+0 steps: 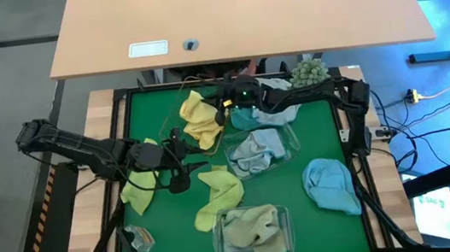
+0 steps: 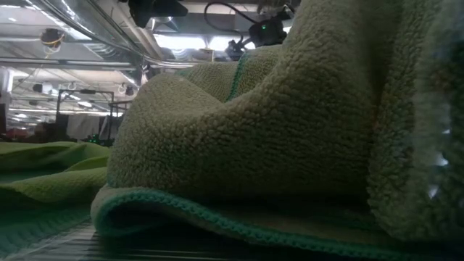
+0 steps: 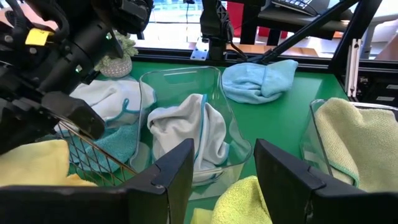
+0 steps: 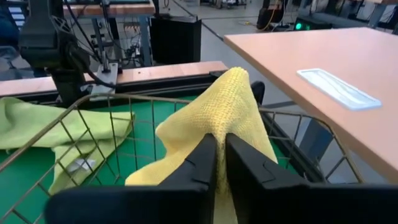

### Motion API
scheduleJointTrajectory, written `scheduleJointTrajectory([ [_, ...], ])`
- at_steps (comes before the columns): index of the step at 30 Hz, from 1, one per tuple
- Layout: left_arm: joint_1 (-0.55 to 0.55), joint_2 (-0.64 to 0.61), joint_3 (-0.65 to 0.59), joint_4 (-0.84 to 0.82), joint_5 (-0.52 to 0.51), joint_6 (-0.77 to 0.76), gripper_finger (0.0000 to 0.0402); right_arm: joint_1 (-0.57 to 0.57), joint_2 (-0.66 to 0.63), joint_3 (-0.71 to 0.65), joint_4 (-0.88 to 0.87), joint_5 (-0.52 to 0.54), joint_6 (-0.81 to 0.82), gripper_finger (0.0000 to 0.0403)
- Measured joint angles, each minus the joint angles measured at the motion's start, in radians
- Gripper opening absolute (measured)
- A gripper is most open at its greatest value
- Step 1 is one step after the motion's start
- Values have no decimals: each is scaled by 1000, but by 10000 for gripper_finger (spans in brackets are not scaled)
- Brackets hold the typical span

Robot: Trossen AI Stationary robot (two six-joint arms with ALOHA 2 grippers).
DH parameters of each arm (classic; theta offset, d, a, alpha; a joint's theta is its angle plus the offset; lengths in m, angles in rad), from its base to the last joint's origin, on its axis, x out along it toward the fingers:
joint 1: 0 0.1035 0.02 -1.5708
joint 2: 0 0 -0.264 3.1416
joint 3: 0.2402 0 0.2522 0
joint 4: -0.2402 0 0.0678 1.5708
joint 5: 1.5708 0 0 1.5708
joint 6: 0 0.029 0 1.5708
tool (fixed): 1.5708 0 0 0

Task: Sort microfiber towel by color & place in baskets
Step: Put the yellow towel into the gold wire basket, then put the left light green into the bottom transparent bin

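Note:
A yellow towel [image 1: 198, 119] lies in the brown wire basket [image 4: 143, 98] at the far middle of the green mat, and my right gripper [image 4: 221, 140] is shut on it. My left gripper [image 3: 224, 174] hovers open at the left centre, facing a clear tub [image 3: 186, 81] that holds a pale grey-blue towel [image 1: 258, 149]. A second clear tub [image 1: 253, 233] at the near edge holds an olive towel [image 2: 290, 145]. Loose on the mat lie a light blue towel [image 1: 331, 183], a yellow-lime towel [image 1: 220, 194] and a lime towel [image 1: 140, 188]. My right gripper pinches a raised fold of the yellow towel [image 4: 231, 124] between its two fingers. The fingers come nearly level from the table's right side. The fold stands up in a peak past the fingertips, while the rest of the towel drapes down inside the wire basket.
Teal and pale towels [image 1: 262, 114] lie heaped beside the wire basket at the far middle. A grey-green fuzzy ball plant [image 1: 308, 71] stands at the far right corner. A tan desk [image 1: 237, 13] lies beyond the far edge. A small wrapped object [image 1: 138, 237] sits near left.

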Motion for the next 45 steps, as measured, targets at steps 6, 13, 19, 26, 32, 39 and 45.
scheduleJointTrajectory([
  [6, 0, 0, 0, 0, 0, 0, 163, 0, 0, 0, 2, -16, 0, 61],
  [13, 0, 0, 0, 0, 0, -26, 163, 0, 0, 0, -23, -17, 0, 140],
  [19, 0, 0, 0, 0, 0, -53, 163, 0, -7, 0, -42, -16, 0, 199],
  [26, 0, -24, 1, -5, 1, -55, 163, 0, -91, 0, -117, -16, 0, 224],
  [32, 0, -72, 1, -97, 24, -154, 163, 0, -199, 1, -227, -16, 0, 225],
  [39, 0, -100, 1, -376, 58, -406, 163, 0, -342, 1, -457, -17, 0, 225],
  [45, 0, -100, 1, -550, 172, -567, 163, 0, -468, 1, -633, -17, 0, 225],
])
